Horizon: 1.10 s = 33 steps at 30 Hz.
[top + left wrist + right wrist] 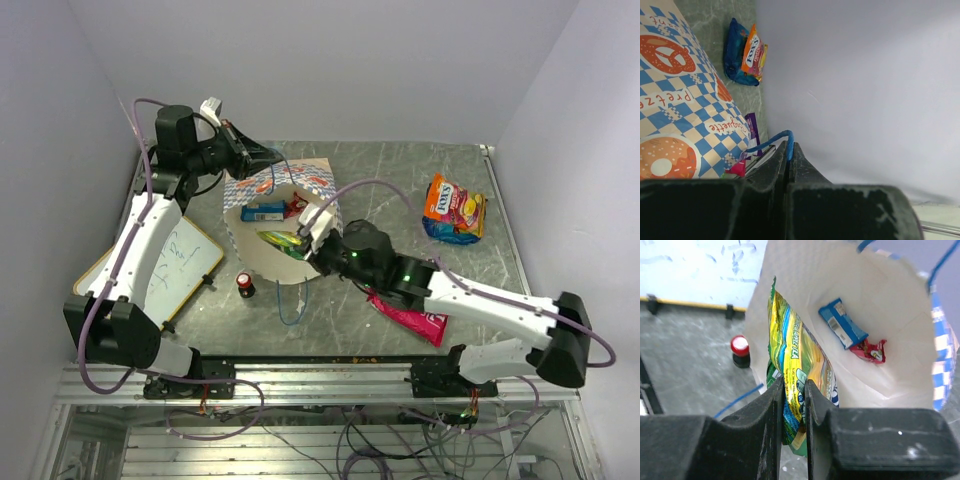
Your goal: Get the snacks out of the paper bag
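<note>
Whiteboard (pixel 700 270) backdrop, right-wrist packet (pixel 799 360) between jaws

The orange packet (pixel 445 200) reads "FOX'S". The paper bag (pixel 675 100) shows "Pretze" and "Baguette" on its checkered band. The handwriting on the whiteboard (pixel 180 265) is illegible.

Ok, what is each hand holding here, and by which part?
The left hand pinches the blue cord handle of the paper bag. The right hand grips the yellow-green snack packet near one end.
</note>
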Available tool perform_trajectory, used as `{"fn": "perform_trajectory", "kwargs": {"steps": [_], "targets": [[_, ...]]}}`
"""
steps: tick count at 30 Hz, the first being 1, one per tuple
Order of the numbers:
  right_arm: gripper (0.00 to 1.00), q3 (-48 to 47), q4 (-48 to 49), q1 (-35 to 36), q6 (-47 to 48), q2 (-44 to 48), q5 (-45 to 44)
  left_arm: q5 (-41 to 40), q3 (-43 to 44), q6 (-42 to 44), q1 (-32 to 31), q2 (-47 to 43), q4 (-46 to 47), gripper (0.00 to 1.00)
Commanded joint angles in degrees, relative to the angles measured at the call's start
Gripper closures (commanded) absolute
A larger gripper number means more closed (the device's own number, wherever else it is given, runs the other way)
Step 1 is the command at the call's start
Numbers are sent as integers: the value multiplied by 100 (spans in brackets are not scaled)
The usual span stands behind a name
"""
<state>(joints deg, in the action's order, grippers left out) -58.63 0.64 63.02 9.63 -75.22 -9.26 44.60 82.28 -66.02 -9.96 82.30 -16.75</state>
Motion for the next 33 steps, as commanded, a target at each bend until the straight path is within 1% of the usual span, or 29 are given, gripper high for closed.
{"fn": "perform_trajectory", "kwargs": {"steps": [1, 5, 9, 14, 18, 23, 27, 29, 30, 33], "targets": [[100, -542, -652, 19, -903, 545, 164, -86, -222, 56, 12, -312, 83, 93], [100, -1182, -1940, 18, -1455, 908, 156, -84, -380, 47, 11, -394, 141, 93], [100, -1406, -2824, 24, -2042, 1570, -145, -98, -431, 102, 11, -446, 105, 93], [100, -1699, -3749, 19, -2874, 2356, -979, -136, -601, 76, 11, -581, 183, 93], [100, -2044, -4511, 23, -3522, 2768, -2116, -164, -764, 15, 11, -731, 254, 93], [100, -2364, -5644, 17, -4188, 2877, -3533, -188, -870, -7, 11, -888, 237, 93], [100, -2646, -7003, 22, -5063, 2675, -4505, -221, -881, 26, 11, -988, 159, 93], [100, -2753, -7775, 19, -5586, 2506, -4813, -228, -897, 41, 11, -1013, 117, 93], [100, -2718, -7944, 11, -5509, 2450, -4844, -224, -909, 35, 11, -1026, 112, 93], [100, -2416, -7961, 0, -5407, 2314, -4849, -228, -913, 13, 11, -1034, 120, 93]]}}
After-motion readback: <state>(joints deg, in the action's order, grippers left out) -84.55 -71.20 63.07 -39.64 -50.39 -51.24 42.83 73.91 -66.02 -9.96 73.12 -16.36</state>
